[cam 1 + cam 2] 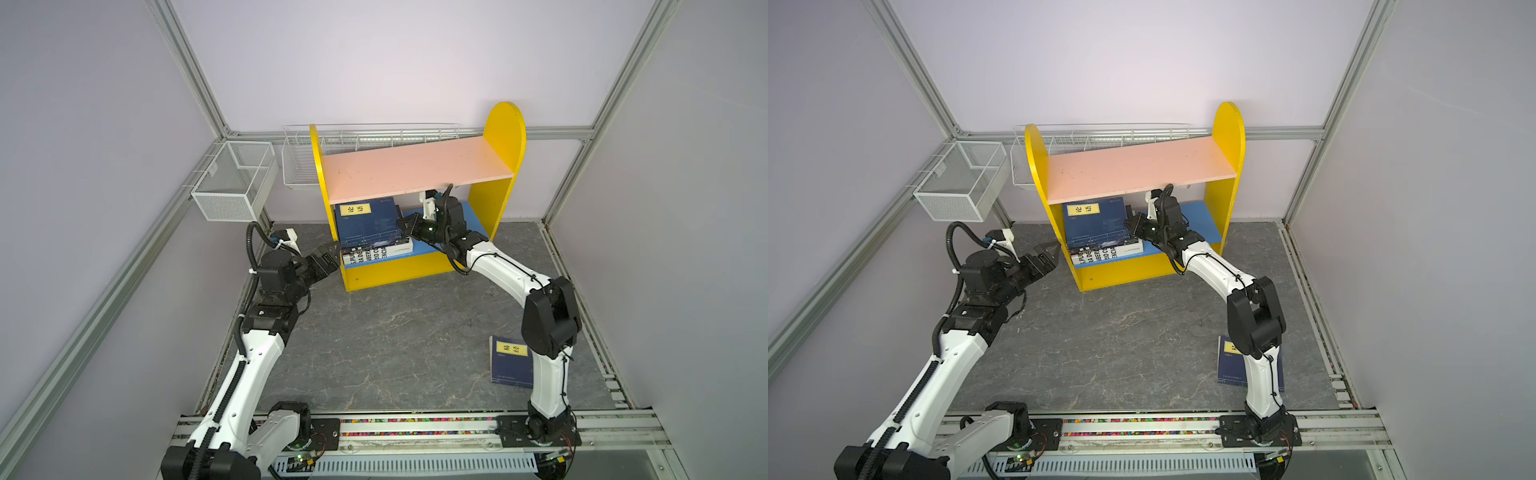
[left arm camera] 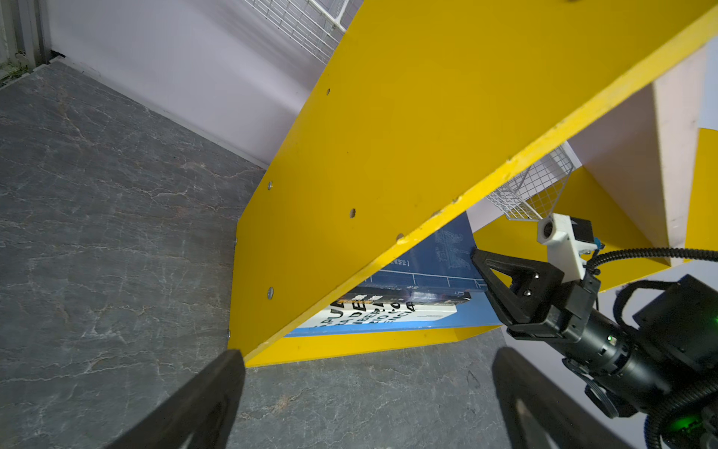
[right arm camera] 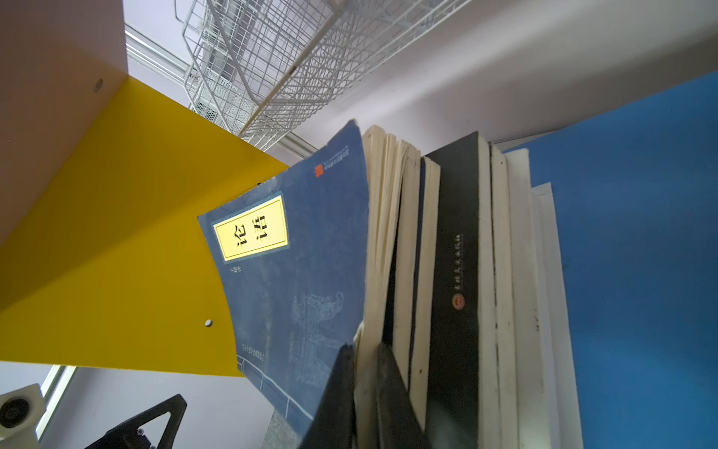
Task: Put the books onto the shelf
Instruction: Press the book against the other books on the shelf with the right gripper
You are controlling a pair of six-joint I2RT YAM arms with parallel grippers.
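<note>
The shelf [image 1: 415, 166] [image 1: 1138, 166] stands at the back with its pink upper board bare. Several books [image 1: 365, 232] lie stacked at the left end of its blue lower board [image 3: 641, 233]. A navy book with a yellow label [image 3: 295, 252] is on top, black ones [image 3: 454, 252] under it and the white one [image 2: 373, 315] lowest. My right gripper [image 1: 402, 222] [image 3: 363, 348] is shut on the top navy book's cover and first pages at its right edge. My left gripper [image 1: 332, 253] [image 2: 367, 355] hangs open and empty by the shelf's left side. Another navy book [image 1: 509, 365] lies on the table beside the right arm.
Two white wire mesh baskets [image 1: 232, 183] [image 1: 299, 166] hang on the back frame, left of and behind the shelf. The grey stone table [image 1: 395, 332] stretches in front of the shelf. Aluminium posts and walls close in the sides.
</note>
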